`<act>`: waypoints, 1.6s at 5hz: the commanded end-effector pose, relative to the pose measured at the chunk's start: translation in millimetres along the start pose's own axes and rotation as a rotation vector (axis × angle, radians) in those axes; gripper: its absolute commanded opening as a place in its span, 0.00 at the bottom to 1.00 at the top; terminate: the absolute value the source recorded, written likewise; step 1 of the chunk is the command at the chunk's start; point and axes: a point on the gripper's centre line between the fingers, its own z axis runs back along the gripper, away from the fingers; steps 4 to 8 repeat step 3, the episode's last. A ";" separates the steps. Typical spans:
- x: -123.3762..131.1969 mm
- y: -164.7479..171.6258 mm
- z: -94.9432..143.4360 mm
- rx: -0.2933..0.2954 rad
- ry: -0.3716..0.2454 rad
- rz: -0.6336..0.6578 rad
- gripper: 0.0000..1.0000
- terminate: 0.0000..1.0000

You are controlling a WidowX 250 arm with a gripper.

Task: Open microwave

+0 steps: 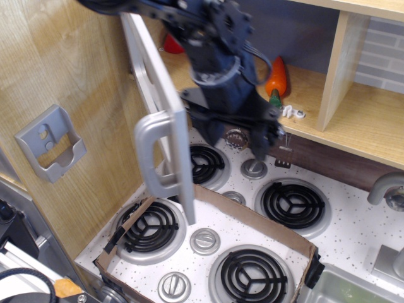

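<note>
A small grey bracket (50, 144) hangs on the wooden side wall at the left. Beside it, the microwave (165, 123) door stands swung wide open, edge-on, its silver handle over the cardboard tray (252, 222) on the speckled stove surface (360, 221). The dark arm's fingers (268, 140) sit just behind the door; open or closed, I cannot tell.

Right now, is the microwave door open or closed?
Open. The microwave door is swung far out, seen almost edge-on, its handle facing the camera; the inside shelf with an orange carrot-like toy is exposed.
</note>
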 end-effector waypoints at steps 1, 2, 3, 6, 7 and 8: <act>1.1 5.0 15.7 0.009 -0.045 -0.025 1.00 0.00; 1.1 5.0 15.7 0.009 -0.045 -0.025 1.00 0.00; 1.1 5.0 15.7 0.009 -0.045 -0.025 1.00 1.00; 1.1 5.0 15.7 0.009 -0.045 -0.025 1.00 1.00; 1.1 5.0 15.7 0.009 -0.045 -0.025 1.00 1.00; 1.1 5.0 15.7 0.009 -0.045 -0.025 1.00 1.00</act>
